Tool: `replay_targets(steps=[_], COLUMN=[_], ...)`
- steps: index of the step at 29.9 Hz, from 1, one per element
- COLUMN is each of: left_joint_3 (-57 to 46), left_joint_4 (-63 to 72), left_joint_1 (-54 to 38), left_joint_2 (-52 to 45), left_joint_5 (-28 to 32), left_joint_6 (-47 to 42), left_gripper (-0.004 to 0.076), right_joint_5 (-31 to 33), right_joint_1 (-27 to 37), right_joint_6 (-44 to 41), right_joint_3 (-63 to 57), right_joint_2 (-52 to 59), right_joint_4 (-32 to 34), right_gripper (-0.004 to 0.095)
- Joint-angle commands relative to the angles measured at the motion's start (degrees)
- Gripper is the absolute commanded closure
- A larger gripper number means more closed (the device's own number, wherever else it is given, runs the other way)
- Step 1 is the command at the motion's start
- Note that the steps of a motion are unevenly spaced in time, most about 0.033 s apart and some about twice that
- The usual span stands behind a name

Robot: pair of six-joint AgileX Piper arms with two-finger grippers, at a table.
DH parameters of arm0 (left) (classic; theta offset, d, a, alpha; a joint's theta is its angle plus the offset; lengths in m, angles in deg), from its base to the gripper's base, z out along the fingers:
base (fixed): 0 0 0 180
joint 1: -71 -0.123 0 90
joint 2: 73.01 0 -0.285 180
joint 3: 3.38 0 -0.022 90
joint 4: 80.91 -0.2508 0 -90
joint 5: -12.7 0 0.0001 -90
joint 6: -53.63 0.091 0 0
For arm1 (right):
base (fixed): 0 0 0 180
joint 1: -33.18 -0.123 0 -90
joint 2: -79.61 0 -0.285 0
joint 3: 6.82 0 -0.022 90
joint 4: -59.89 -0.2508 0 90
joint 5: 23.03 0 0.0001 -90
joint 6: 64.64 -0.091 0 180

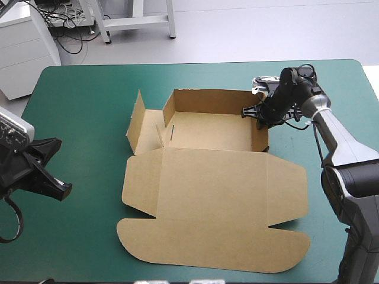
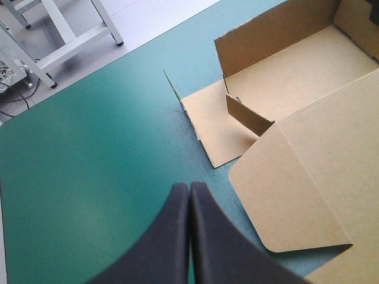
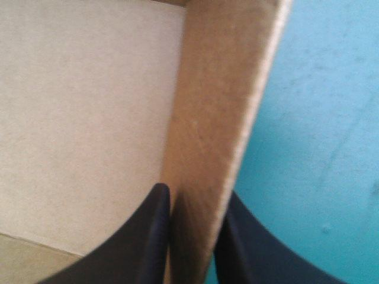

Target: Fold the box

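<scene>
We see the box on the desk, lid flat. Our right end effector pinches its right wall. Our left end effector is closed and empty, high over the table's left side.

Pale grey floor beyond the table's far edge, white drawer cabinet off the far-left corner, white metal stand legs with a low crossbar, black cables tangled between them, teal-green table cover evenly lit

Cover lay bare left of the box; raised far and right walls fenced its tray; a left flap stood upright.
</scene>
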Motion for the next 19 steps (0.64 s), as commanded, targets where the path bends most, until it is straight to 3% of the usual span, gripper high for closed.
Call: replay_targets(steps=[1,7,12,19], left_joint_3=[1.2,1.2,1.2,1.2], left_joint_4=[0.4,1.2,1.2,0.3], left_joint_1=[0.1,0.1,0.1,0.1], left_joint_2=[0.1,0.1,0.1,0.1], left_joint_5=[-2.2,-2.2,-2.2,-2.2], left_joint_6=[-0.8,-0.8,-2.3,-2.8], left_gripper=[0.0756,0.0756,0.0756,0.0756], right_joint_5=[-1.8,-0.5,4.7,4.7], right_joint_1=[0.3,0.3,0.3,0.8], right_joint_6=[0.6,0.6,3.9,7.9], right_joint_3=[1.4,2.5,7.6,11.7], right_joint_2=[3.1,3.1,4.2,12.3], right_joint_4=[1.8,3.9,4.3,4.1], right_gripper=[0.0927,0.0930,0.0931,0.0931])
